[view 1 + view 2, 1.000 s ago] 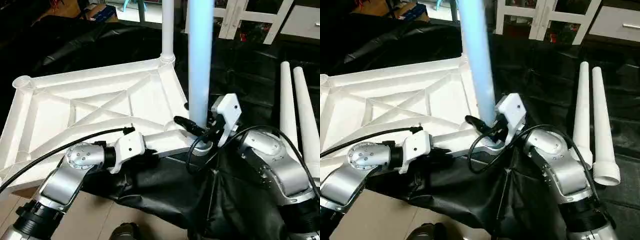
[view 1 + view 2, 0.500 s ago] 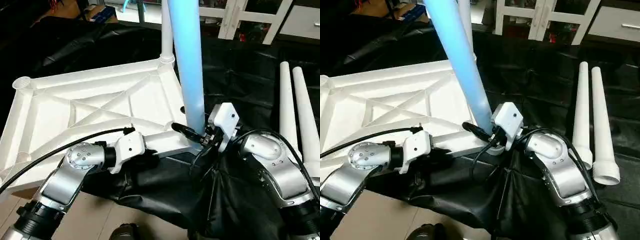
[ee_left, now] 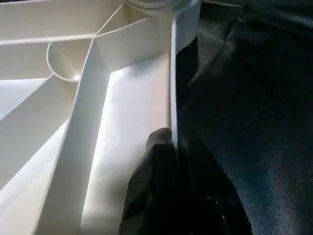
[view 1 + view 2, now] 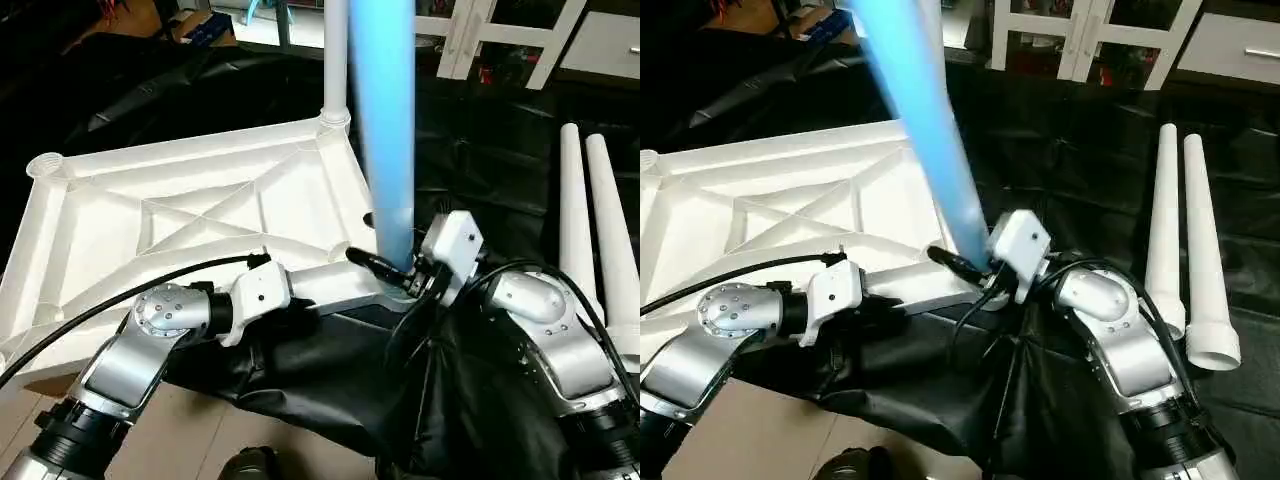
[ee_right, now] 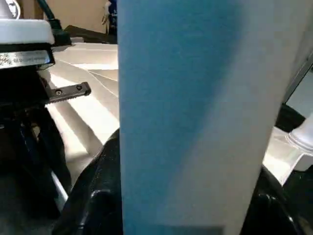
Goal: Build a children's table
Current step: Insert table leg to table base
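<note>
The children's table's white tabletop (image 4: 150, 215) lies upside down on the black cloth, its X-ribs facing up. One leg (image 4: 335, 60) stands in the far right corner socket. My right gripper (image 5: 181, 196) is shut on another leg (image 4: 385, 130), whose lower end sits at the near right corner socket (image 3: 156, 5); black fingers (image 5: 98, 196) press both sides of the tube. The held leg leans slightly left at the top. My left gripper (image 3: 168, 142) is shut on the tabletop's thin near rim (image 3: 172, 88), a short way left of that socket.
Two spare legs (image 4: 575, 220) (image 4: 612, 240) lie side by side on the black cloth at the right. An empty round socket (image 4: 45, 163) is at the far left corner. White furniture frames (image 4: 490, 35) stand behind the table. A black cable (image 4: 120, 295) loops over my left forearm.
The held leg's top swung left, then came partly back toward upright, with my right wrist shifting slightly beside the corner socket. The left gripper has stayed on the rim.
</note>
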Tool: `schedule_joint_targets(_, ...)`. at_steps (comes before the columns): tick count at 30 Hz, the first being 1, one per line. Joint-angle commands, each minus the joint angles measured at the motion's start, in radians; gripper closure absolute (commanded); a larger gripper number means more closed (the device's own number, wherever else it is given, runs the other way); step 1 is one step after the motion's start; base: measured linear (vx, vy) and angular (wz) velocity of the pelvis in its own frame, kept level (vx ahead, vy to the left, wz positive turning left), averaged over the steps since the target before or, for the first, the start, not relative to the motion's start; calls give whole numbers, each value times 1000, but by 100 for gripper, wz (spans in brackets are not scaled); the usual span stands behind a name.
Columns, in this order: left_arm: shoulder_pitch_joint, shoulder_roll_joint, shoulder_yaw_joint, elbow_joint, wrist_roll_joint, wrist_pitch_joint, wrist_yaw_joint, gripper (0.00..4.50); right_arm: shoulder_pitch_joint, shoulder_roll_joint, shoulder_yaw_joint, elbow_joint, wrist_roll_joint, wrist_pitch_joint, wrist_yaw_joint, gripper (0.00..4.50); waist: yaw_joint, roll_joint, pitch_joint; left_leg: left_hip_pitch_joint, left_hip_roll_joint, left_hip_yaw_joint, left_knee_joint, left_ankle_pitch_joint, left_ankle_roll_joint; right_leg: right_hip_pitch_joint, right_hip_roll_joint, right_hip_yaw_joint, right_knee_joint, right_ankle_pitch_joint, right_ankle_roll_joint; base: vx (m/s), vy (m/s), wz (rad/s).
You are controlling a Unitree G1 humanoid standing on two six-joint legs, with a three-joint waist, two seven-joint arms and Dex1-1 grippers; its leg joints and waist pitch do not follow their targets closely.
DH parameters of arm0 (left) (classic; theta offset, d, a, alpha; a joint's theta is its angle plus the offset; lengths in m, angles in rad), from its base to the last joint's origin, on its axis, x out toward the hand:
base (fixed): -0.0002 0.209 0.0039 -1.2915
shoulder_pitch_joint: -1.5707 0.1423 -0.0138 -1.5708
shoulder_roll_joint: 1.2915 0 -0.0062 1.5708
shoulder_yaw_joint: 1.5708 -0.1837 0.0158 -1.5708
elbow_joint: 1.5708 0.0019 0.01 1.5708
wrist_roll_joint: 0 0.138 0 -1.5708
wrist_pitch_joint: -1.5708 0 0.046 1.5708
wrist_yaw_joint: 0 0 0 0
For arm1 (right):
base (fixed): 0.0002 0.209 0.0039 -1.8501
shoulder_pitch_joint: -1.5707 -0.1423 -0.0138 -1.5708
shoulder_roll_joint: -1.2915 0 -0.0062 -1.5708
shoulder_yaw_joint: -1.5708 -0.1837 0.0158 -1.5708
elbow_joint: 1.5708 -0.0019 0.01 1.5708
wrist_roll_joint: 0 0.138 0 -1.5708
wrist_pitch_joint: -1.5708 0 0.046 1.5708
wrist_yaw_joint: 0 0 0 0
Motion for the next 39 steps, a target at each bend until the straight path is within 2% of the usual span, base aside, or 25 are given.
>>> schedule_joint_targets(1, 17, -16, -2, 27, -15, -26, 9, 450, 28, -23, -2, 80, -48, 30, 4, 264, -5, -31, -47, -1, 13, -9, -74, -247, 73, 39, -38, 32, -104, -504, -92, 0, 0, 0)
schedule_joint_targets(4, 16, -15, -2, 30, -13, -27, 7, 450, 22, -24, -22, 83, -38, 30, 2, 264, -5, -32, -48, -1, 12, -9, -75, -249, 75, 41, -38, 33, -106, -502, -92, 0, 0, 0)
schedule_joint_targets(6, 13, -15, -3, 33, -12, -28, 6, 450, 19, -26, -27, 84, -33, 28, 6, 264, -6, -29, -48, -3, 12, -11, -77, -239, 77, 42, -38, 32, -104, -492, -92, 0, 0, 0)
schedule_joint_targets(7, 12, -15, -3, 34, -12, -29, 5, 450, 19, -27, -29, 85, -32, 27, 7, 264, -6, -30, -47, 1, 12, -9, -76, -248, 78, 38, -36, 32, -107, -501, -93, 0, 0, 0)
schedule_joint_targets(9, 11, -15, -3, 35, -11, -31, 5, 450, 21, -33, -31, 83, -31, 29, 13, 264, -5, -31, -48, -2, 12, -10, -77, -245, 78, 41, -38, 32, -107, -506, -92, 0, 0, 0)
schedule_joint_targets(14, 7, -17, -2, 41, -9, -35, 5, 450, 27, -28, -29, 83, -28, 29, 20, 264, -5, -31, -50, -2, 14, -9, -78, -226, 85, 43, -37, 31, -105, -463, -106, 0, 0, 0)
schedule_joint_targets(21, 3, -19, -2, 48, -8, -39, 4, 450, 37, 13, -9, 28, 54, 96, 65, 264, -4, -31, -51, 0, 14, -8, -78, -220, 88, 43, -37, 32, -104, -445, -118, 0, 0, 0)
schedule_joint_targets(24, 3, -19, -2, 47, -8, -39, 4, 450, 40, 17, -3, 14, 73, 125, 84, 264, -3, -32, -53, -1, 15, -7, -77, -205, 91, 45, -37, 32, -101, -414, -127, 0, 0, 0)
schedule_joint_targets(27, 4, -19, -1, 46, -6, -40, 4, 450, 38, 26, -3, 26, 59, 114, 80, 264, -2, -33, -54, -1, 14, -6, -76, -199, 91, 45, -38, 32, -101, -418, -129, 0, 0, 0)
schedule_joint_targets(29, 6, -20, -1, 45, -4, -41, 5, 450, 35, 43, -17, 45, 64, 111, 63, 264, -2, -34, -55, -2, 14, -7, -77, -196, 90, 46, -39, 31, -101, -425, -127, 0, 0, 0)
schedule_joint_targets(33, 10, -22, -4, 43, -2, -44, 2, 450, 19, 105, -91, 118, 151, 174, 28, 264, -4, -31, -55, -1, 14, -8, -79, -213, 85, 44, -40, 31, -105, -462, -126, 0, 0, 0)
schedule_joint_targets(36, 10, -22, -5, 44, -2, -44, 1, 450, 14, 112, -103, 146, 166, 200, 31, 264, -5, -29, -54, 1, 14, -9, -81, -225, 78, 43, -39, 31, -107, -476, -123, 0, 0, 0)
schedule_joint_targets(39, 9, -21, -5, 43, -3, -44, -1, 450, 6, 119, -111, 175, 166, 218, 31, 264, -5, -31, -55, 0, 14, -10, -82, -234, 69, 42, -40, 31, -109, -497, -110, 0, 0, 0)
